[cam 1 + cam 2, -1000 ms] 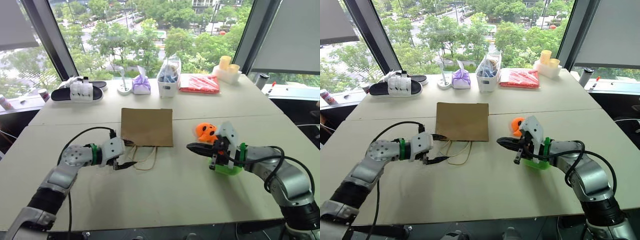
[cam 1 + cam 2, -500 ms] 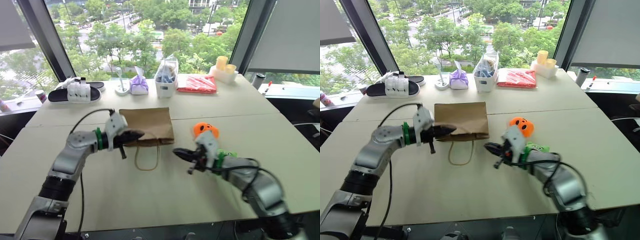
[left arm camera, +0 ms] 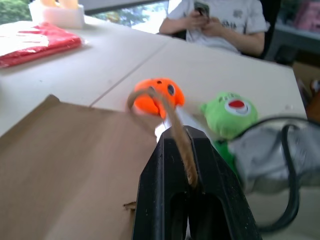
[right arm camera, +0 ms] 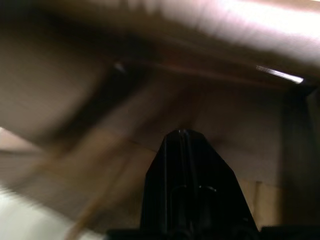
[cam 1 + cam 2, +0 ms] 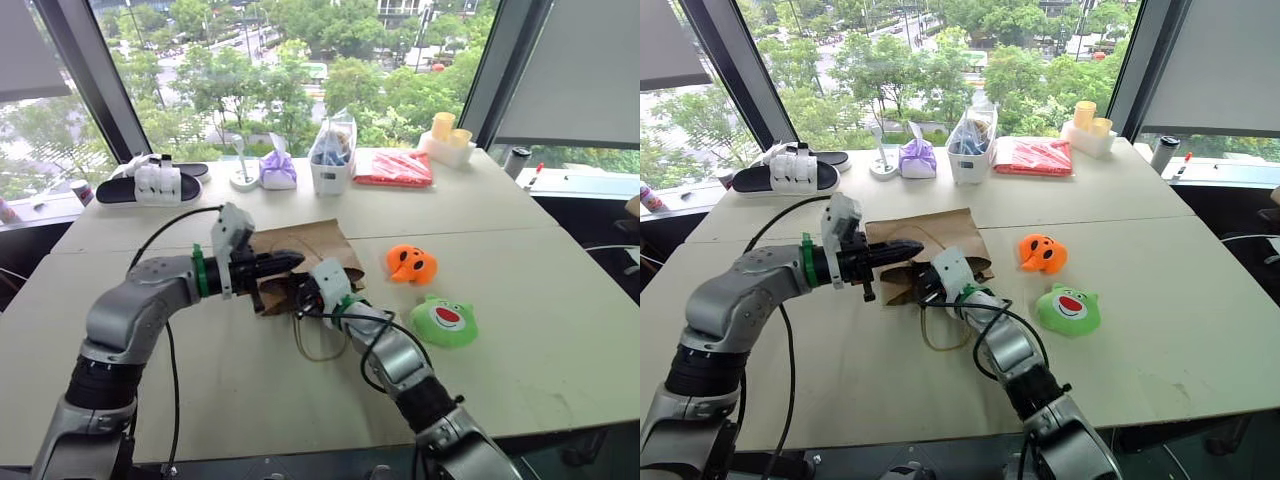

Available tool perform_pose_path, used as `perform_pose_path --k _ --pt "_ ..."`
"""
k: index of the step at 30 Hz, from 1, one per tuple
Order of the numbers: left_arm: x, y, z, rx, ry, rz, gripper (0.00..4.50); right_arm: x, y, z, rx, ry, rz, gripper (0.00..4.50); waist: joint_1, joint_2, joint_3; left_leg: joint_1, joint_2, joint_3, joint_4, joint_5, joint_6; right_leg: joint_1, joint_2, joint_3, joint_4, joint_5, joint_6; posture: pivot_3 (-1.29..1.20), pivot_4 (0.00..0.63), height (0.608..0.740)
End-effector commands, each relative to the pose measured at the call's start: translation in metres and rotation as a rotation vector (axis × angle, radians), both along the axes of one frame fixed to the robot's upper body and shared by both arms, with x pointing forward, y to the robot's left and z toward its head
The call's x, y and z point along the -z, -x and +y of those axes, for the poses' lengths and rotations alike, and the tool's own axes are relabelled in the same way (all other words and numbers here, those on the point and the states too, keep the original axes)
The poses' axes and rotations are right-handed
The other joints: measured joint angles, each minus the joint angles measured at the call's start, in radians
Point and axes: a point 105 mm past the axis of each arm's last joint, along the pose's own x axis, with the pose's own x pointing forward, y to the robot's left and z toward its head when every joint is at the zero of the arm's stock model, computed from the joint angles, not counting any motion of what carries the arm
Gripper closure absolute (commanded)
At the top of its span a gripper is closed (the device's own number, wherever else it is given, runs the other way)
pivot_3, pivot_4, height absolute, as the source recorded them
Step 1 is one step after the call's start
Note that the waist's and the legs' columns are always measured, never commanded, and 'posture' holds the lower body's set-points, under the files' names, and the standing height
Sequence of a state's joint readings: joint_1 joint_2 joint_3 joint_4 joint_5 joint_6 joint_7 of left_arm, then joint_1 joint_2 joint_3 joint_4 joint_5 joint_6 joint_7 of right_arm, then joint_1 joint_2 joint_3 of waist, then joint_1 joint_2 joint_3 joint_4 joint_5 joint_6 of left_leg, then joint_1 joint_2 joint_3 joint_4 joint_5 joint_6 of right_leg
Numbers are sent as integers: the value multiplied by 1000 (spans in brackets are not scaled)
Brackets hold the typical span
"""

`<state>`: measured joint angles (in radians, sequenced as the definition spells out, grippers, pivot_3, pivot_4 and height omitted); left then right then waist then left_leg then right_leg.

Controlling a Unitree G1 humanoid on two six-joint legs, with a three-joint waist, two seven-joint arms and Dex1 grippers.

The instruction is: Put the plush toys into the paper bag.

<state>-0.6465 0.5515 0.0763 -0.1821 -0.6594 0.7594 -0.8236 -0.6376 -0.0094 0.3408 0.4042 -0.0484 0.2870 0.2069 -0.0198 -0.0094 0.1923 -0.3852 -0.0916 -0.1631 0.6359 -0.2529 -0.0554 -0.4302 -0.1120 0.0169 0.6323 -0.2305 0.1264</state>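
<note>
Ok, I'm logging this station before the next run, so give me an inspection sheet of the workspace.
Surface: pale table.
Job's things: paper bag lifted at its mouth; orange plush and green plush outside it.
Clutter: sandal, purple pouch, clear bag, red packet along the far edge.
Grippers: left gripper shut on a string handle; right gripper shut, inside the bag.
Cables: black, on both arms.
Surroundings: windows, trees; a seated person.

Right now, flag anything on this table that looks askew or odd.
The brown kraft paper bag sits crooked and crumpled, its near edge hoisted off the table. The left claw is shut on one tan string handle; the right claw pokes into its mouth.
</note>
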Motion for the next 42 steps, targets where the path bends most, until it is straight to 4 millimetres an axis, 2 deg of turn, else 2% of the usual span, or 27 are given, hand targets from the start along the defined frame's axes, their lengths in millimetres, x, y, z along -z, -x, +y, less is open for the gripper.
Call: perform_pose_path --k 1,6,8,11,12,17,20,24,26,27,28,31,35,39,42 --pt "-59 -3 12 -71 137 -129 4459 -2 -3 9 -29 15 -28 4500 -2 -1 0 0 0 -1 0 0 -1 0 0 0 0 0 0 0 150 740" --pt "-103 -10 26 -158 265 -191 4459 3 -3 7 -45 28 -22 4500 -19 -1 -1 1 0 0 -1 2 -4 0 0 0 0 1 0 0 150 740" --pt "-111 -10 30 -172 289 -208 4459 5 -3 6 -47 29 -18 4500 -25 -1 -1 1 0 0 -2 2 -4 0 1 0 0 1 0 0 150 740" --pt "-108 -8 30 -173 283 -209 4459 6 -3 2 -42 29 -16 4500 -27 -1 -1 1 0 0 -2 2 -4 0 1 0 0 1 0 0 150 740" --pt "-103 -7 29 -170 275 -201 4459 6 -3 0 -38 28 -15 4500 -27 -1 -1 1 0 0 -3 3 -4 0 1 0 0 1 0 0 150 740" --pt "-51 4 12 -112 161 -125 4459 -9 -5 -17 -19 10 -29 4500 -25 -1 -1 3 0 1 -4 3 -4 0 1 2 0 1 0 0 150 740" --pt "-19 13 2 -74 81 -93 4459 -27 4 -26 -70 -26 -41 4500 -22 -1 -1 2 0 1 -3 2 -4 0 1 3 0 1 0 0 150 740" --pt "-2 22 -3 -56 58 -74 4459 -56 27 -46 -139 -93 -26 4500 -22 -1 -1 2 1 1 -4 0 0 0 1 2 0 1 0 0 150 740" --pt "0 26 -2 -49 54 -74 4459 -74 42 -77 -148 -96 -15 4500 -21 -1 -1 2 1 1 -4 0 1 0 1 2 0 1 0 0 150 740" --pt "0 28 -1 -44 53 -70 4500 -83 51 -96 -145 -89 -3 3938 -18 -1 -1 2 1 1 -4 -1 1 0 1 2 0 1 0 0 150 740" --pt "0 29 -1 -40 54 -67 4500 -89 58 -110 -142 -68 4 3647 -13 -1 -1 2 1 1 -3 -1 2 0 1 2 -1 1 0 0 150 740" --pt "1 33 0 -34 44 -64 4500 -94 68 -141 -90 12 28 2098 1 -1 -1 2 0 3 -3 -2 4 1 0 2 -2 1 0 0 150 740" --pt "3 37 0 -23 35 -59 4500 -84 69 -179 32 145 61 44 4 -1 -1 3 2 5 -3 -2 4 2 1 2 -2 0 0 0 150 740" --pt "3 36 0 -26 30 -60 4500 -52 74 -202 75 226 167 44 9 -2 -1 3 2 6 -3 -2 4 3 0 2 -2 0 0 0 150 740" --pt "3 36 0 -30 25 -64 4500 -40 73 -213 96 286 178 44 7 -2 -1 3 1 7 -2 -2 4 3 0 3 -3 1 0 0 150 740"
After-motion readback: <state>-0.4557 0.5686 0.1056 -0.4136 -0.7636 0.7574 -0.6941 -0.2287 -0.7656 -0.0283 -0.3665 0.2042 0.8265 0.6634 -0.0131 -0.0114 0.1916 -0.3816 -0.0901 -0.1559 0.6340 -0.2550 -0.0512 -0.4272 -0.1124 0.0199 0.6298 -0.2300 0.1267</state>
